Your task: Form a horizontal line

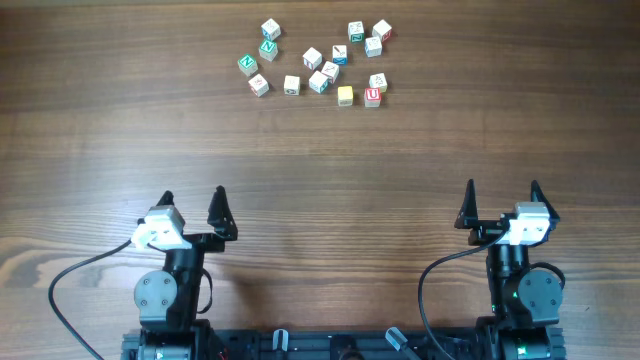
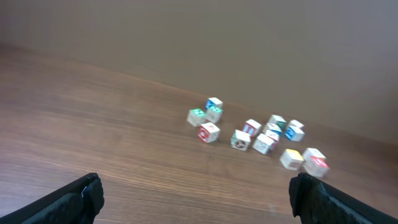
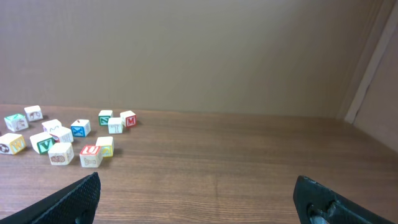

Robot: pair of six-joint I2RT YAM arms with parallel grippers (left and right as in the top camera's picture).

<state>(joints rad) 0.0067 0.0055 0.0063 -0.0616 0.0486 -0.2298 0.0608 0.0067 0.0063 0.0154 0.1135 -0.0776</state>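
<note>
The left gripper (image 1: 192, 193) and the right gripper (image 1: 502, 186) are sitting at the near edge of the table (image 1: 320, 160), jaws standing wide and holding nothing, well apart from the cubes (image 1: 318, 82), which are lying scattered in a loose cluster at the far side, not yet lined up.

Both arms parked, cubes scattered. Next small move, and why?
Probably reach the right gripper forward, jaws open as they are, toward the red U cube. It lies on the near edge of the scattered cubes, on that arm's side, next to the yellow cube. No row is formed yet, and the gripper sits empty, well short of them.
</note>
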